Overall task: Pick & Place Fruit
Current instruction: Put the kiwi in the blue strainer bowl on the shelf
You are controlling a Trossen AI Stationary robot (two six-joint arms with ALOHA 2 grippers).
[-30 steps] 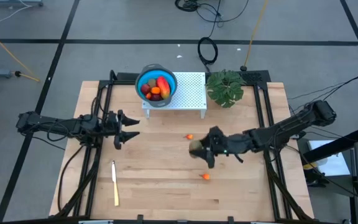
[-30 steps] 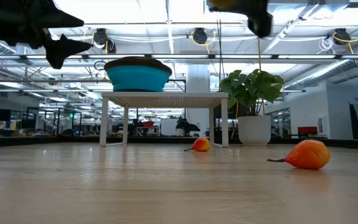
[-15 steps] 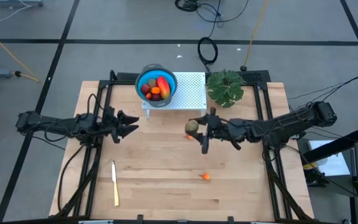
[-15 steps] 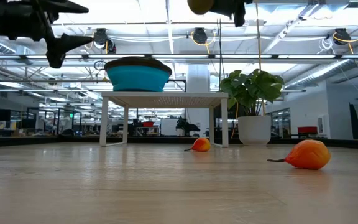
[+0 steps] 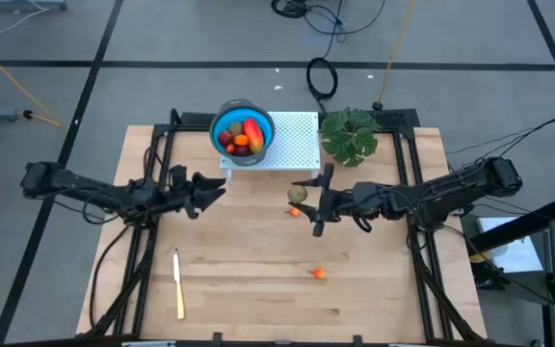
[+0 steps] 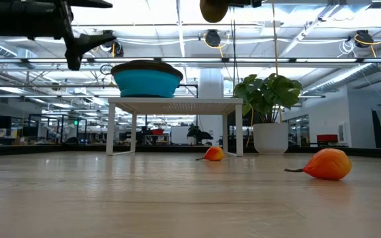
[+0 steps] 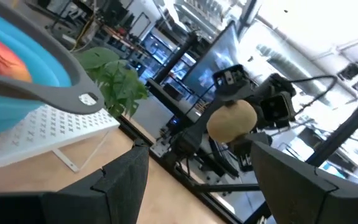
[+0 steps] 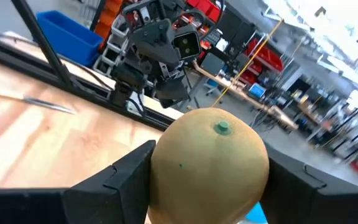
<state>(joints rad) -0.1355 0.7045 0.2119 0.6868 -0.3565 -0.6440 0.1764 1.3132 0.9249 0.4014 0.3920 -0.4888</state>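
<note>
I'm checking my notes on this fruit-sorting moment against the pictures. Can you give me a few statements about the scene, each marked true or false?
1. The right claw holds an olive-brown oval fruit in the air. True.
2. The left claw grips the knife. False: it is open and holds nothing; the knife lies on the table.
3. The blue bowl sits on the white stand. True.
4. No fruit is left on the table. False: two small orange fruits lie on the wood.
5. The bowl is empty. False: it already holds several fruit pieces.
</note>
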